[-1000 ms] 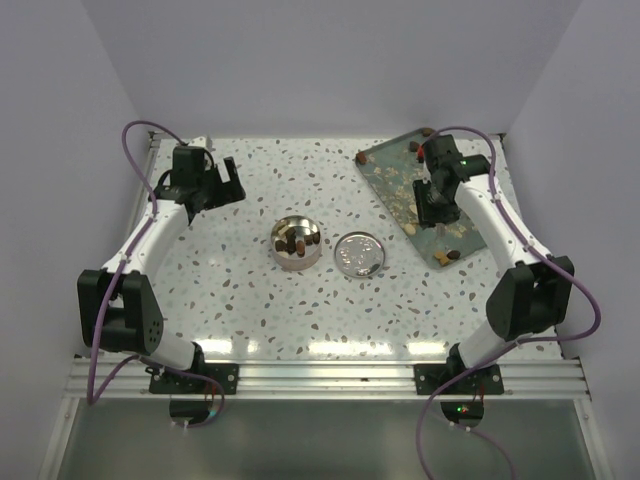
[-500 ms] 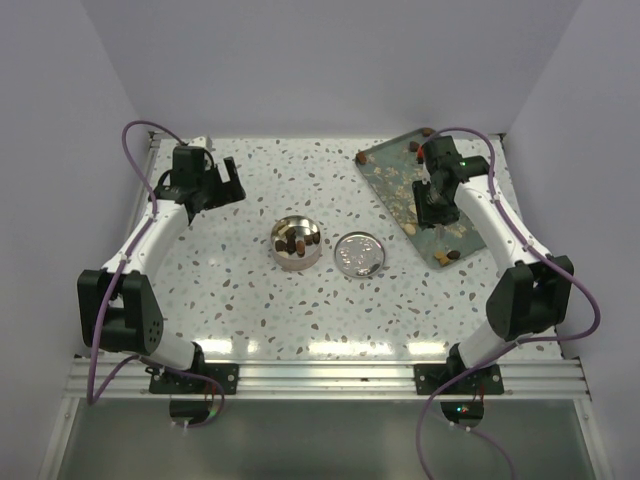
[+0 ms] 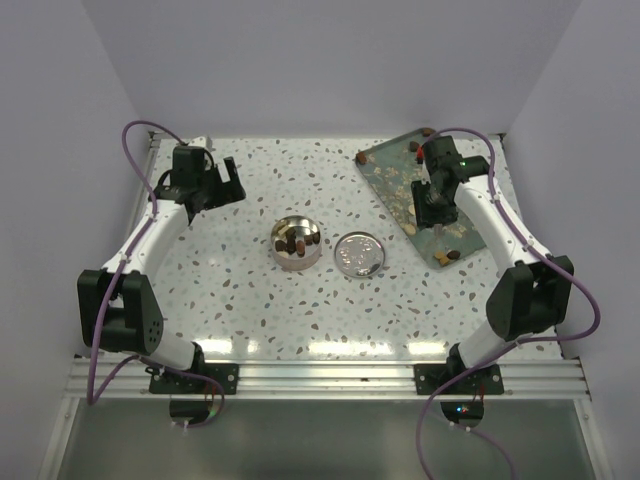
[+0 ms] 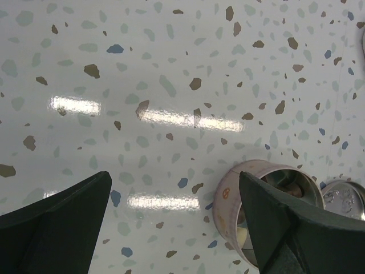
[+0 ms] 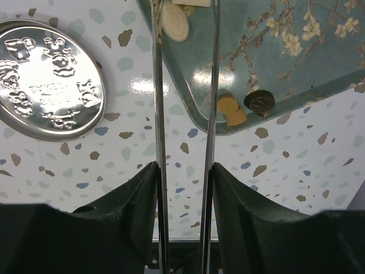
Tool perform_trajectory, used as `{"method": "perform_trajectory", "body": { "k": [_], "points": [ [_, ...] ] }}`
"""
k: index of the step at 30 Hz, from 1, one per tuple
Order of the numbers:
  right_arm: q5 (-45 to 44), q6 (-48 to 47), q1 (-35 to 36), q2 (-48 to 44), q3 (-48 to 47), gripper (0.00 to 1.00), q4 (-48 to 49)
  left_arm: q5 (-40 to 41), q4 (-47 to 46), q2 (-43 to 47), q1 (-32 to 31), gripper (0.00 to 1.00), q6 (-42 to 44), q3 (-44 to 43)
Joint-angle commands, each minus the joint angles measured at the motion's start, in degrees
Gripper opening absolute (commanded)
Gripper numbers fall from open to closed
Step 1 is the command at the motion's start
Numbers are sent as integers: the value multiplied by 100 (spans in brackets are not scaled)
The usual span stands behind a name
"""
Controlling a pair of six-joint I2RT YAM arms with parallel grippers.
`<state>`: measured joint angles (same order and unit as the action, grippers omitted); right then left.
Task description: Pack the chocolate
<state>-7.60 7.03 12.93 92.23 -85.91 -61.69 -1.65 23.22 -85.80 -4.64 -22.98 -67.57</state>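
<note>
Right wrist: tongs (image 5: 158, 114) cross tray (image 5: 274, 51) edge (chocolate (image 5: 259, 100) beside)

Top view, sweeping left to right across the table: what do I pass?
Left hand → tin → lid → tray. The right hand hangs over the tray, so it has no place of its own.

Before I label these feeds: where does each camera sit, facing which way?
Top external: above, behind the bases, looking down on the table; left arm and right arm show.
Left wrist: on the left arm, facing down at the tin; own fingers frame it.
Right wrist: on the right arm, facing down at the tray corner; thin tongs in its fingers.
All three share the lid.
</note>
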Motion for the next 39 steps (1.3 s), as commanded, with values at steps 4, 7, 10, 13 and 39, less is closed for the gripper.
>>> {"method": "perform_trajectory", "body": {
  "k": [4, 7, 10, 13, 39],
  "points": [
    [-102, 9, -27, -152, -22, 43, 8, -72, -187, 28, -10, 100, 22, 51],
    [-128, 44, -18, -161, -31, 39, -44, -72, -187, 37, -10, 100, 22, 60],
    [-111, 44, -19, -170, -58, 36, -88, -72, -204, 46, -10, 100, 13, 77],
    [-76, 53, -27, -161, -119, 35, -132, -81, -204, 46, -1, 100, 13, 77],
    [575, 457, 1782, 488, -2665, 34, -721, -151, -213, -16, -10, 100, -31, 25]
  ]
}}
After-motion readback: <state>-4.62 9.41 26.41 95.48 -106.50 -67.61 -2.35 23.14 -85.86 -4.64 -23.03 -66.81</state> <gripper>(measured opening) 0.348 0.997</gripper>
